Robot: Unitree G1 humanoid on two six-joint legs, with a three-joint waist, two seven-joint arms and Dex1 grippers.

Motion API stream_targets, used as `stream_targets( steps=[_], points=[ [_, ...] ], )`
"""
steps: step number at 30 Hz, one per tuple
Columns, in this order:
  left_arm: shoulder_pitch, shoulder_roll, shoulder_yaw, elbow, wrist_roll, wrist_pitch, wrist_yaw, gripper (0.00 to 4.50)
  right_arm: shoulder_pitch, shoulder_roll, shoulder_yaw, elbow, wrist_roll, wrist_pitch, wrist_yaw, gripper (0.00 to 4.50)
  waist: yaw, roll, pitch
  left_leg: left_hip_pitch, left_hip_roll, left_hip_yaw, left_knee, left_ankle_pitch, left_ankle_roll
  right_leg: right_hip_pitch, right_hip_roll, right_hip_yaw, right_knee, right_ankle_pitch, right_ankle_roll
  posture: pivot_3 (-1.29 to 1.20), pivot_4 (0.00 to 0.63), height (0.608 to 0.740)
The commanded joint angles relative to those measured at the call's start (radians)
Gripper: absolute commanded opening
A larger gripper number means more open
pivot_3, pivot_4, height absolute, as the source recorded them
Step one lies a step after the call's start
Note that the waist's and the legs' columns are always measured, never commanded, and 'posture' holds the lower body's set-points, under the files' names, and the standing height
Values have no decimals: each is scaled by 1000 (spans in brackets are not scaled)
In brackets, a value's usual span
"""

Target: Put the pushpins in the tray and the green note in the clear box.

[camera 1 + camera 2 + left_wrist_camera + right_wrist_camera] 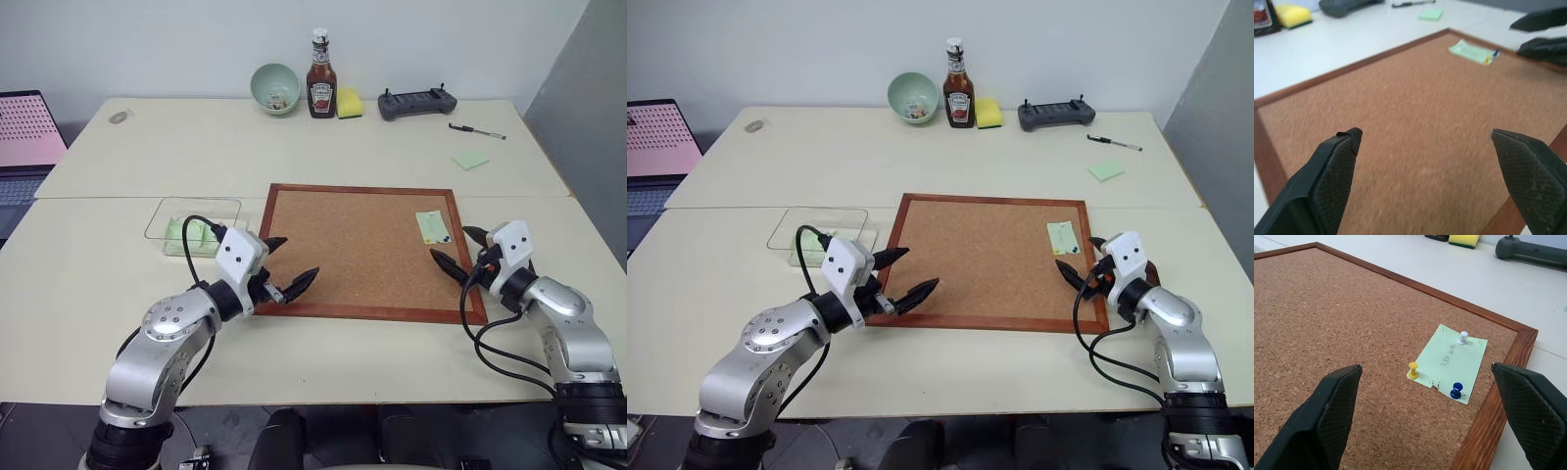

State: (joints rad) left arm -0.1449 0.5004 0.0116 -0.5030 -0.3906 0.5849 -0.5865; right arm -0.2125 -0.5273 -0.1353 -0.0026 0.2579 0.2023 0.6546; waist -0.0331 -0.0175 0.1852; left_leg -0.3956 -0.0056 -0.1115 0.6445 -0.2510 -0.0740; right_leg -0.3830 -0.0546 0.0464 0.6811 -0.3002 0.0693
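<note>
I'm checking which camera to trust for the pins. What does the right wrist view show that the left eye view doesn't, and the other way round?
Right wrist view alone: three pushpins, white, yellow and blue, pinning the green note, plus handwriting on it. Left eye view alone: the clear box left of the cork board, the left pincer open at the board's near-left corner, a ketchup bottle and bowl. Both: board, note, and the open right pincer.

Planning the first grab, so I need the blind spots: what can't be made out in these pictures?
- Writing on the green note: too small to read in the head views.
- Pushpins: mere specks in the head views.
- Clear box: near-right corner hidden behind the left claw.
- Bowl: contents too small in the head views.
</note>
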Motion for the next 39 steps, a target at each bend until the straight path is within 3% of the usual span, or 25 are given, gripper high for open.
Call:
stream_targets(
  steps=[1, 4, 7, 15, 26, 39],
  points=[
    [-50, 11, -28, 13, 6, -20, -28, 4492, 26, 4, -22, -77, 20, -14, -7, 4474, 0, 0, 0, 0, 0, 0, 0, 0, 0, 0, 0, 0, 0, 0, 0, 0, 150, 740],
    [-80, 10, -61, 36, 19, -39, -47, 4492, 64, 2, -34, -113, 27, -10, -9, 4474, 1, 0, 0, 0, 0, 0, 0, 0, 0, 0, 0, 0, 0, 0, 0, 0, 150, 740],
    [-103, 12, -102, 69, 55, -57, -56, 4027, 92, -3, -44, -140, 35, -6, -11, 4500, 1, 0, 0, 0, 0, 0, 0, 0, 0, 0, 0, 0, 0, 0, 0, 0, 150, 740],
    [-235, -90, -233, 253, 121, -135, -89, 2358, 150, 2, -64, -247, 80, 56, -22, 4500, 2, 0, 0, 0, 0, 0, 1, 0, 0, 1, 0, 0, 0, 0, 0, 0, 150, 740],
    [-314, -200, -303, 526, 207, -274, -121, 131, 61, 1, -27, -249, 59, 155, -84, 4500, 0, 0, 0, 1, 0, 0, 1, 0, 0, 2, 0, 0, 0, 0, 0, 0, 150, 740],
    [-362, -305, -321, 726, 258, -366, -122, 35, -127, 24, 39, -73, 51, 219, -69, 4500, -2, 0, 0, 1, 0, 0, 0, 0, 0, 2, 0, 0, -1, 0, 0, 0, 150, 740]
  ],
)
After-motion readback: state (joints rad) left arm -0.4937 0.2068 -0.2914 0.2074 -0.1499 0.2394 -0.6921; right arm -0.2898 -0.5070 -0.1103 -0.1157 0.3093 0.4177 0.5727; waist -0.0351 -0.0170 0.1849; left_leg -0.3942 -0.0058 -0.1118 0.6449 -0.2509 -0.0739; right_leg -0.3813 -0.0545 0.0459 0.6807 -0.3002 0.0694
